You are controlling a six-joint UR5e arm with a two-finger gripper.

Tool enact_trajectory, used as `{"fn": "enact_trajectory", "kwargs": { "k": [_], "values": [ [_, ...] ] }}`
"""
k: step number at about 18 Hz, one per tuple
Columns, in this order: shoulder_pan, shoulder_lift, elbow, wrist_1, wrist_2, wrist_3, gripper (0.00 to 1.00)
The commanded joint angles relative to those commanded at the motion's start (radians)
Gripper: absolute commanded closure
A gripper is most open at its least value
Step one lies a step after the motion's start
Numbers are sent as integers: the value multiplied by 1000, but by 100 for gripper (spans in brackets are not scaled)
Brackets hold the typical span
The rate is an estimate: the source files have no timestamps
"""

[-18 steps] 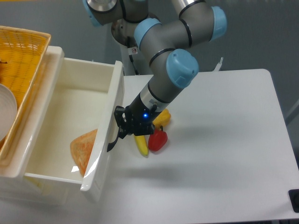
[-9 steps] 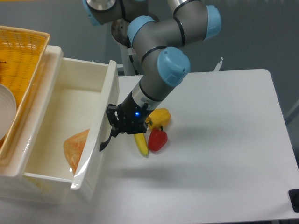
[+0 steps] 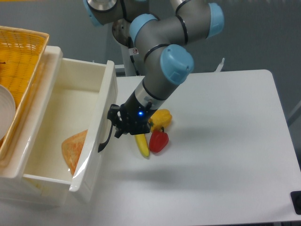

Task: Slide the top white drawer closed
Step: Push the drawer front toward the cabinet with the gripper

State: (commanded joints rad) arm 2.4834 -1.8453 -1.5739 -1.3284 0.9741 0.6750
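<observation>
The top white drawer [image 3: 56, 101] stands pulled out at the left, its front panel [image 3: 96, 136] angled toward the table. The black curved handle [image 3: 105, 138] is on that panel. My gripper [image 3: 114, 123] is right at the panel's outer face, by the upper end of the handle. Its dark fingers blend together, but they are nearly shut. An orange wedge-shaped item [image 3: 73, 149] lies inside the drawer.
A yellow pepper [image 3: 161, 117], a red pepper [image 3: 158, 141] and a banana [image 3: 142, 145] lie on the white table [image 3: 221, 141] just right of the gripper. A yellow woven basket [image 3: 21, 56] with a white bowl [image 3: 5, 117] sits on the cabinet top.
The gripper and the drawer's front panel have moved left together; the drawer has slid partly inward. In the last half second the gripper has barely moved.
</observation>
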Motion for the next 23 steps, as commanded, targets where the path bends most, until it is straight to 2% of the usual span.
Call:
{"fn": "enact_trajectory", "kwargs": {
  "k": [4, 9, 23],
  "values": [
    [9, -11, -3, 0, -2, 0, 90],
    [-20, -34, -15, -5, -3, -2, 90],
    [-60, -20, -34, -37, -20, -3, 90]
  ]
}}
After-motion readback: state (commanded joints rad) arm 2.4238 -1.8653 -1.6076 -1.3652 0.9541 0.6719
